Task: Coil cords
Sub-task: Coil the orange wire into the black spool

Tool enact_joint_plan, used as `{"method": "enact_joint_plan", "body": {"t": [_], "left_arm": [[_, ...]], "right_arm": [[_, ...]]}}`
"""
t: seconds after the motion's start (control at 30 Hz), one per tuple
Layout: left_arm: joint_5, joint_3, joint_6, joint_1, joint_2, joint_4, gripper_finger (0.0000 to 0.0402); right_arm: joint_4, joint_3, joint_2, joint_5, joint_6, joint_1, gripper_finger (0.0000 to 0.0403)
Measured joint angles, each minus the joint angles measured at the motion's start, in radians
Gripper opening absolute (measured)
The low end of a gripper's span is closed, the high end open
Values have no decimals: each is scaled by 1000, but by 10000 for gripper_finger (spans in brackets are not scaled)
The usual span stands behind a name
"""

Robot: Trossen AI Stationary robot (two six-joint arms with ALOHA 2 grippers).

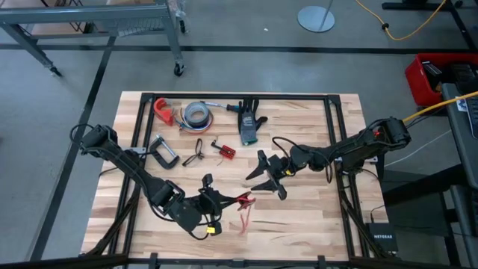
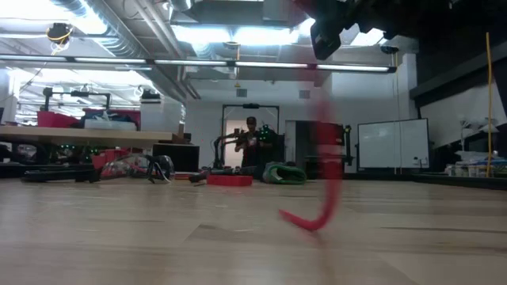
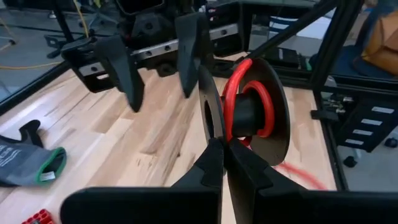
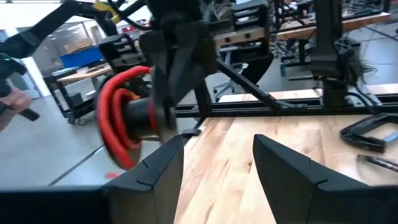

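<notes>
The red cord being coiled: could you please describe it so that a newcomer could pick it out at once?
Start at the wooden table and go up above its middle, where the left hand is shut on a black spool. The red cord is wound round that spool, with a loose tail on the wood. It is the only red loop on a spool.

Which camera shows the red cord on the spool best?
The left wrist view: the red cord loops around the spool's hub, right past the shut left gripper. The right wrist view shows the coil side-on, partly hidden. The high view shows only a small red bit; the low view, a blurred hanging tail.
</notes>
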Motion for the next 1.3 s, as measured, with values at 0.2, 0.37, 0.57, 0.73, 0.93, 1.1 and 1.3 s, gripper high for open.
{"method": "enact_joint_plan", "body": {"t": [0.2,0.37,0.57,0.73,0.93,1.1,1.3], "left_arm": [[34,0,-2,24,0,-6,0],[91,0,-1,46,0,-5,0],[138,0,-17,51,0,-3,0],[138,0,-35,25,0,-8,0],[137,0,-34,19,0,-10,0],[138,0,-24,20,0,-10,0],[140,0,-22,31,0,-3,0]], "right_arm": [[1,0,0,-29,0,19,198],[0,0,0,-32,-10,46,198],[-7,0,0,-33,-13,57,198],[-16,0,0,-44,-13,42,198],[-7,0,0,-111,-13,45,198],[-7,0,0,-128,-7,45,198],[-7,0,0,-84,-6,45,198]]}}
